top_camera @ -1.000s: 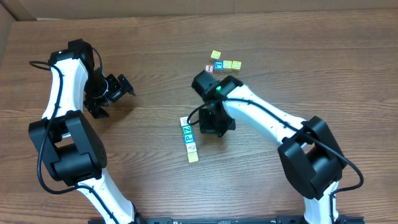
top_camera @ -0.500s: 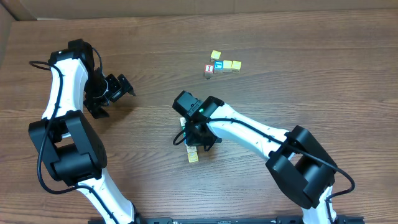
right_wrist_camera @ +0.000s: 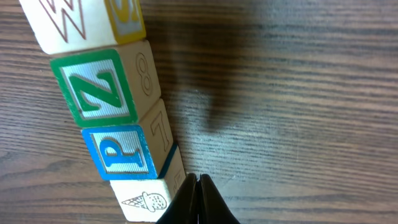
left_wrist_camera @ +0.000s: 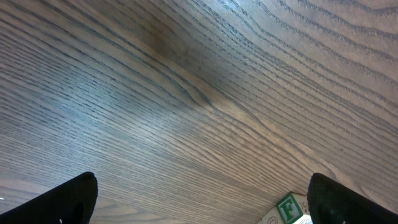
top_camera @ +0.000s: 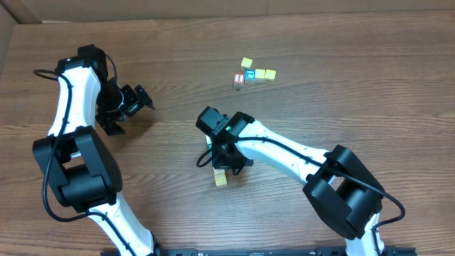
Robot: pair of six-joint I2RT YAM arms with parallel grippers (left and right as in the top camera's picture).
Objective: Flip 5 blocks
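Touching in one row: W block [right_wrist_camera: 68,22], green Z block [right_wrist_camera: 93,87], blue P block [right_wrist_camera: 118,152], ice-cream block [right_wrist_camera: 143,199]

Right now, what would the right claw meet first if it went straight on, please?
Probably the table, just beside the ice-cream block; the shut right claw may graze that block, since depth is unclear.

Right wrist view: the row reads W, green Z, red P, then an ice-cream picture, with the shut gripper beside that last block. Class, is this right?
No. The P block is framed in blue, not red; the right wrist view shows it. The rest stands: W block, green Z block, then the ice-cream block, with the shut right gripper beside it.
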